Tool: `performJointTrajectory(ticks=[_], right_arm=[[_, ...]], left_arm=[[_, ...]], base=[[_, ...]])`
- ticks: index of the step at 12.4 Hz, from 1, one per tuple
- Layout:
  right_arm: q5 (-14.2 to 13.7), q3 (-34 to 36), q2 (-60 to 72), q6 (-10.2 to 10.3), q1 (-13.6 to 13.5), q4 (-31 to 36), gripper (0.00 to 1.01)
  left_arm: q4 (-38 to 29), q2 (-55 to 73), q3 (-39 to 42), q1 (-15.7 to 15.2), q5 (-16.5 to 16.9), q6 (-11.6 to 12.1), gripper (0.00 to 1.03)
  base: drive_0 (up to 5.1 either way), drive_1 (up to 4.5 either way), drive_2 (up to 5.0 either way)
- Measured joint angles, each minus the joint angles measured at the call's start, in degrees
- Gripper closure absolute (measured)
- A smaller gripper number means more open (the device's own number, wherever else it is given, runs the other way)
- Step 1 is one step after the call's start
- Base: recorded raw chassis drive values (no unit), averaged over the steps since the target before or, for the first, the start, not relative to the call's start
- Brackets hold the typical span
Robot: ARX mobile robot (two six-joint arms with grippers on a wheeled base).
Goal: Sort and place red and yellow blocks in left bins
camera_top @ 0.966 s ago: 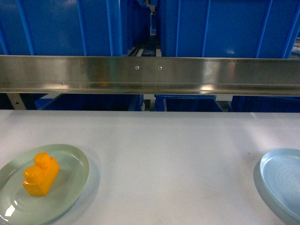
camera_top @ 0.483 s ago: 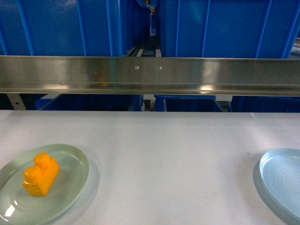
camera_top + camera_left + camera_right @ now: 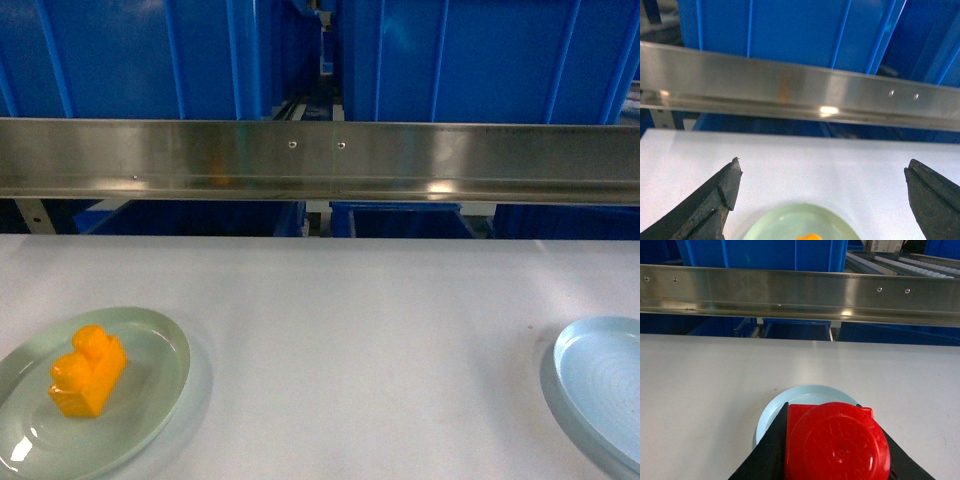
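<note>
The yellow block [image 3: 88, 372], orange-yellow with two round studs, lies on a pale green plate [image 3: 160, 340] at the front left of the white table. Only its top edge [image 3: 809, 237] peeks into the left wrist view. My left gripper [image 3: 822, 174] hangs open short of that plate, fingers wide apart with nothing between them. My right gripper [image 3: 829, 410] is shut on the red block [image 3: 835, 440], held up short of a pale blue plate [image 3: 805, 394]. The left bins [image 3: 130, 60] are deep blue crates behind a steel rail. Neither gripper shows in the head view.
A long steel rail [image 3: 320, 160] runs across the table's far edge, in front of the crates. More blue crates [image 3: 480, 60] stand at the back right. The pale blue plate [image 3: 600, 390] sits at the table's front right.
</note>
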State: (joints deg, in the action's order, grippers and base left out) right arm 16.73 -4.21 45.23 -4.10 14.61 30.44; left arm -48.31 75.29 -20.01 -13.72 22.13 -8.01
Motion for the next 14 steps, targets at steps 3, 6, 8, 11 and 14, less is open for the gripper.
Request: performJointTrajectory(ticks=[3,6,8,11,14], right_arm=[[0.0,0.0,0.0,0.0,0.0,0.0,0.74],[0.0,0.0,0.0,0.0,0.0,0.0,0.74],[0.0,0.0,0.0,0.0,0.0,0.0,0.74],[0.0,0.0,0.0,0.0,0.0,0.0,0.74],[0.0,0.0,0.0,0.0,0.0,0.0,0.74]], left_arm=[[-1.0,8.1,-3.0,3.1,-3.3,1.5,0.05],[-1.1,17.5,-5.7,8.1,-7.5,4.8,0.05],[-3.3,23.2,-5.3,9.7,-9.2,6.5,0.05],[-5.9,31.3,-5.1,12.5,-12.4,7.0,0.05],[-9.8,38.2,-5.2,12.7,-14.1,6.9,0.05]], base=[[0.0,0.0,0.0],[0.0,0.0,0.0],[0.0,0.0,0.0],[0.0,0.0,0.0],[0.0,0.0,0.0]])
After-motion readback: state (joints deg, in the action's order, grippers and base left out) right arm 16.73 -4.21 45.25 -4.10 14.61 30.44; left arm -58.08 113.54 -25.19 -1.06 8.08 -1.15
